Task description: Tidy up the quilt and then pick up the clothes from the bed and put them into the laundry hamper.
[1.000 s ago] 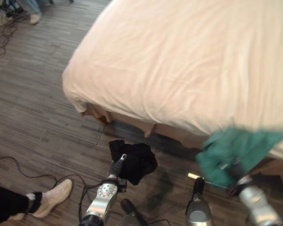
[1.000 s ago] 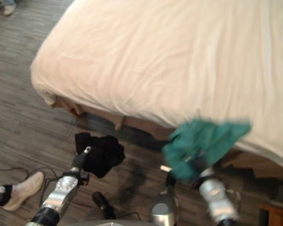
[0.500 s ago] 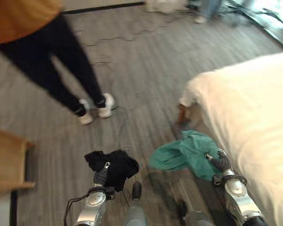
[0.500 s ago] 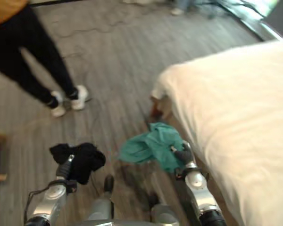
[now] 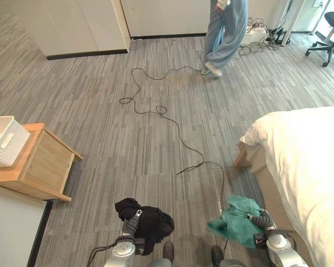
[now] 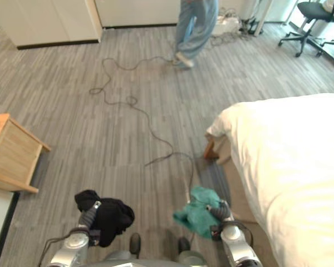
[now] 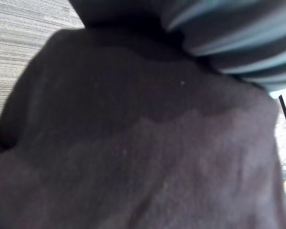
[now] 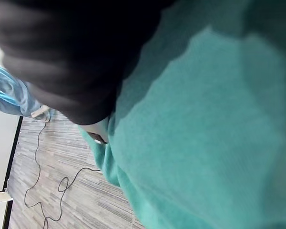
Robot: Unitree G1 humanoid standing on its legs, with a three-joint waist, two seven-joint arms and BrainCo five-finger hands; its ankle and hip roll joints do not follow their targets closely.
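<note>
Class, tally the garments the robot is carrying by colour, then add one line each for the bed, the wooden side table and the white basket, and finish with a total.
Black garment, in the left hand: 1
Teal garment, in the right hand: 1
Bed: 1
Wooden side table: 1
White basket: 1
Total: 5

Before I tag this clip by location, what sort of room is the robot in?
Probably a bedroom mock-up in an office or lab: a bed with a pale quilt across open floor from a wooden side table, but grey plank flooring, a loose cable across it, and an office chair in the far corner.
</note>
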